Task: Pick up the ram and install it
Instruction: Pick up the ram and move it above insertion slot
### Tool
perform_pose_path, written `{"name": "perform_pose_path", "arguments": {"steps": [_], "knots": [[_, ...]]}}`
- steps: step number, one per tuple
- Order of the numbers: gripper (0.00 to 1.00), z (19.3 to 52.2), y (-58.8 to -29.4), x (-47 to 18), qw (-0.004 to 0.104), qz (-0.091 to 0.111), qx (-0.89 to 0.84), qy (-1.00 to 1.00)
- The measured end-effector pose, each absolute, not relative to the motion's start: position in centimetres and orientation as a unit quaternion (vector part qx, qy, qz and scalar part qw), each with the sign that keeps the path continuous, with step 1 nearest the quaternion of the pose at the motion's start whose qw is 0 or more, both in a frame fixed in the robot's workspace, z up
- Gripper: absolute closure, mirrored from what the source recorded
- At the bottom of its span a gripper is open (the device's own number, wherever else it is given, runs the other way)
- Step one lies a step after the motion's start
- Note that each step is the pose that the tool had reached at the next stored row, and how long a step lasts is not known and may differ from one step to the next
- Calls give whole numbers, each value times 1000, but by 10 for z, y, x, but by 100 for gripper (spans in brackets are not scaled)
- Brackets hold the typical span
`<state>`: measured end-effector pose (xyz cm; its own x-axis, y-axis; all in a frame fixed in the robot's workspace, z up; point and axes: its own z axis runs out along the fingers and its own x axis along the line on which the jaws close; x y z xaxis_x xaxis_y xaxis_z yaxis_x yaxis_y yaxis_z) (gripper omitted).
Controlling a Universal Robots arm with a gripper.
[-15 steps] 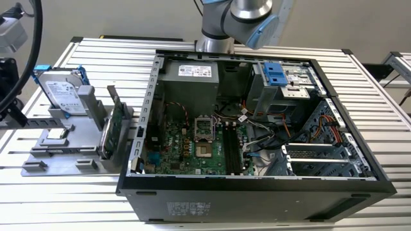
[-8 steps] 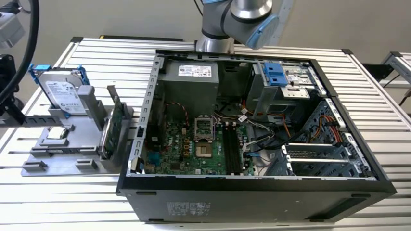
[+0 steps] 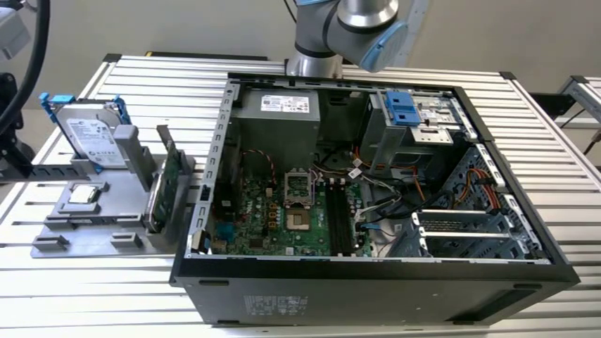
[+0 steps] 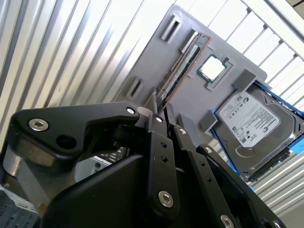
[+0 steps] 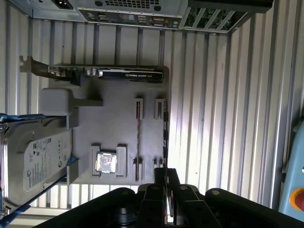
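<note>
Pincer [image 4: 161, 108] barely parted, jaws a sliver apart, closed on the ram. Hanging above the grey tray [image 4: 152, 56], with the ram held between the jaws in the second wrist view. On the tray below, a processor chip [image 4: 212, 68]; farther off, the hard drive [image 4: 251, 121] with blue rails. In the exterior view, tray beside the open computer case [image 3: 376, 289] on the slatted table [image 3: 94, 299].
</note>
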<state>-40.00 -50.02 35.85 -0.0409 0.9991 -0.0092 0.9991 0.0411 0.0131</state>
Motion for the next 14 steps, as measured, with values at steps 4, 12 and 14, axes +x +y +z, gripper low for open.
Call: {"name": "perform_pose_path", "arguments": {"steps": [4,12,14], "knots": [[100,364,-500,-400,8,2,692,721],[100,373,-500,-400,8,2,693,721],[100,374,-500,-400,8,2,693,721]]}}
